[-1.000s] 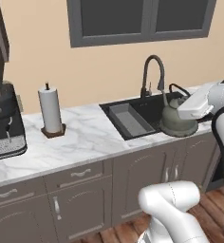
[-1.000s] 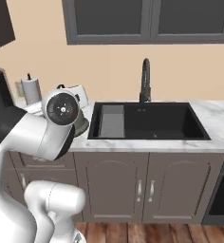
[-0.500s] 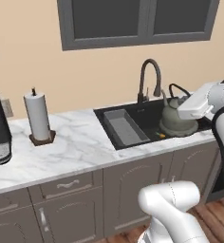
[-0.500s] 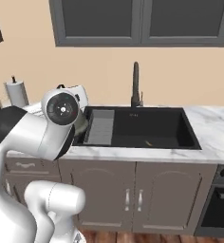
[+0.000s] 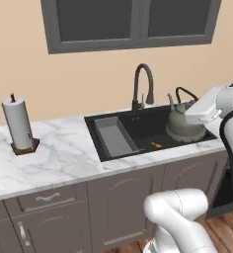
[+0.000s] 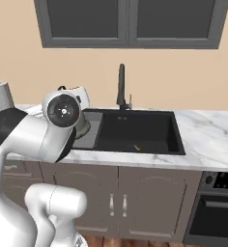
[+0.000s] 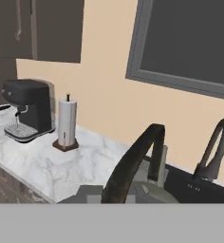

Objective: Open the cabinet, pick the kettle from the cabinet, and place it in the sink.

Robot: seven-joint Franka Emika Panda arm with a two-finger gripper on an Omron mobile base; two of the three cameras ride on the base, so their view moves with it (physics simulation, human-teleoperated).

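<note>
The gripper (image 5: 195, 109), jaws clamped on the kettle (image 5: 181, 124), needed to lower gently well inside the sink's (image 5: 138, 132) right rim.

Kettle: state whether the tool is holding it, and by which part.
The tool is shut on the kettle, gripping the lower side of its black arched handle. The kettle hangs over the right part of the sink.

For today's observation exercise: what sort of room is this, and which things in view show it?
Almost certainly a kitchen, though computer-rendered: a black sink with tall tap in a marble counter, plus a coffee machine.
</note>
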